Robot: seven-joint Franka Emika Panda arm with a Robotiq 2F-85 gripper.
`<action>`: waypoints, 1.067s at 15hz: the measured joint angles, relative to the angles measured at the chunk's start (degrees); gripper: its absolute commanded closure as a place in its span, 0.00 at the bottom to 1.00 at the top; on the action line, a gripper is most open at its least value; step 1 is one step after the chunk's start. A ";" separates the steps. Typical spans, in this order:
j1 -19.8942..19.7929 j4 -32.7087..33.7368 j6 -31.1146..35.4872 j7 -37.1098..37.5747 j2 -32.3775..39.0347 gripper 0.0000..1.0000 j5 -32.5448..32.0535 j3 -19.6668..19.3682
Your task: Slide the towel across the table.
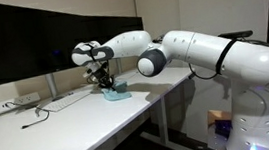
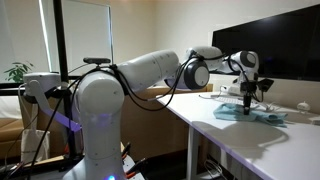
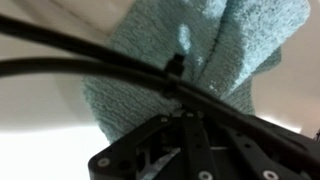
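- The towel, a light teal cloth, lay on the table, near the edge on the robot's side, in front of the monitor.
- In the wrist view the towel filled the upper middle of the picture. It was rumpled rather than flat, with a raised fold running down towards the gripper body.
- The gripper pointed down at a slant, its tips on the towel in both exterior views.
- The jaws were drawn nearly together. Whether a fold of cloth was pinched between them could not be told, because cables and the gripper's own body hid the tips in the wrist view.
- The arm, white with dark joints, reached out almost level from its base beside the table to above the towel.
- A wide black monitor stood at the back of the table, its screen dark.
- A white power strip lay on the table well apart from the towel, with a dark cable trailing beside it.
- In an exterior view a green plant stood in the room behind the robot's base.
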 measured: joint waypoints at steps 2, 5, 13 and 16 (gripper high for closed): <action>1.71 0.01 -0.09 -1.33 0.00 0.91 0.00 0.00; 4.30 0.04 -0.31 -2.65 -0.01 0.91 0.00 0.02; 12.44 0.08 -1.70 -6.53 -0.01 0.91 -0.04 -0.02; 16.22 0.13 -1.95 -6.56 -0.02 0.91 -0.04 0.01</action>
